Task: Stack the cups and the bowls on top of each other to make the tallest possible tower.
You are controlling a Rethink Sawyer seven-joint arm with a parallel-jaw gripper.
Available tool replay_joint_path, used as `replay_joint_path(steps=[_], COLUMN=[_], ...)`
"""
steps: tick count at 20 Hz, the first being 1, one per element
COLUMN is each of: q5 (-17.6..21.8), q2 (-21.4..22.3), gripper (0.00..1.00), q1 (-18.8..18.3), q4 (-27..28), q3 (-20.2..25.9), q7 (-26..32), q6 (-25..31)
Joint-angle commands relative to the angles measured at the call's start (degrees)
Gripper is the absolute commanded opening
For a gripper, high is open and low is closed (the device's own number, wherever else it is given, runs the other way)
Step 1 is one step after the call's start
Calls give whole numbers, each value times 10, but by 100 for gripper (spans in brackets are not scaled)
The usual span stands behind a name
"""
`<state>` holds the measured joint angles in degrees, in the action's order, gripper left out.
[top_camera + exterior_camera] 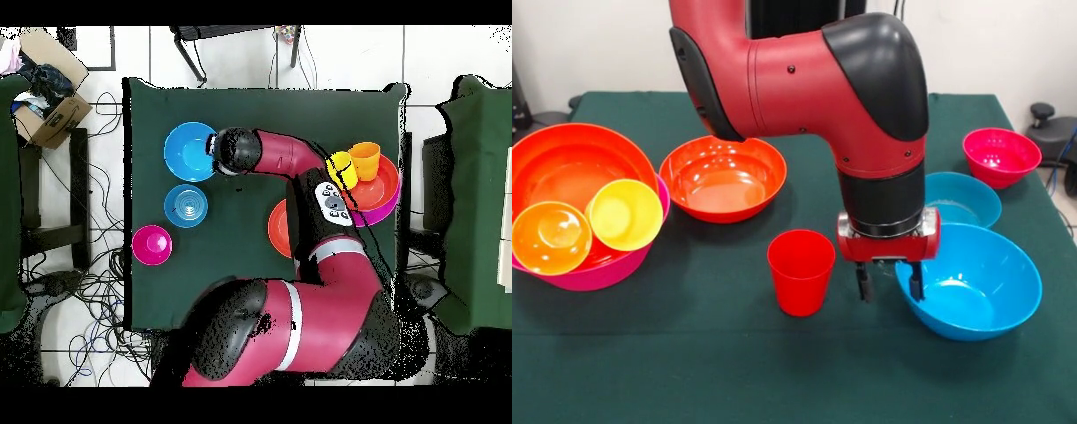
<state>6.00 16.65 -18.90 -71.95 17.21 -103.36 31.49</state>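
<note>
My gripper (890,284) hangs open over the near-left rim of the large blue bowl (975,287), one finger (862,284) outside the rim and the other inside. A red cup (801,269) stands upright just left of it. At the left, a wide orange-red bowl (565,163) sits nested in the pink bowl (600,272), with an orange cup (550,237) and a yellow cup (624,214) lying tilted inside. A second orange-red bowl (722,177) stands alone. The small blue bowl (967,196) and the magenta bowl (1000,156) are at the right. No tower stands.
The green cloth table (689,362) carries everything. In the overhead view the arm (300,170) covers the red cup and part of the orange-red bowl (277,225). The large blue bowl (188,150) lies near one table edge. Chairs and a cardboard box (45,105) surround the table.
</note>
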Motion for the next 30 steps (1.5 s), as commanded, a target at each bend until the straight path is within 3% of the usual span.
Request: replay_joint_path(steps=[1,5,10,18,19,22,25,30], q5=[4,0,17,27,28,50,41,44], q2=[-12,-6,-5,-2,-1,15,41,68], gripper=[100,100,100,100,0,0,0,0], q1=[-11,-11,-13,-3,-1,-15,-30,-47], q4=[-44,-60,-65,-62,-61,-65,-83,-93], q3=[57,61,70,50,45,63,69,80], q7=[10,-5,17,-5,-11,44,51,57], q6=[7,6,-7,-29,-34,-27,8,2])
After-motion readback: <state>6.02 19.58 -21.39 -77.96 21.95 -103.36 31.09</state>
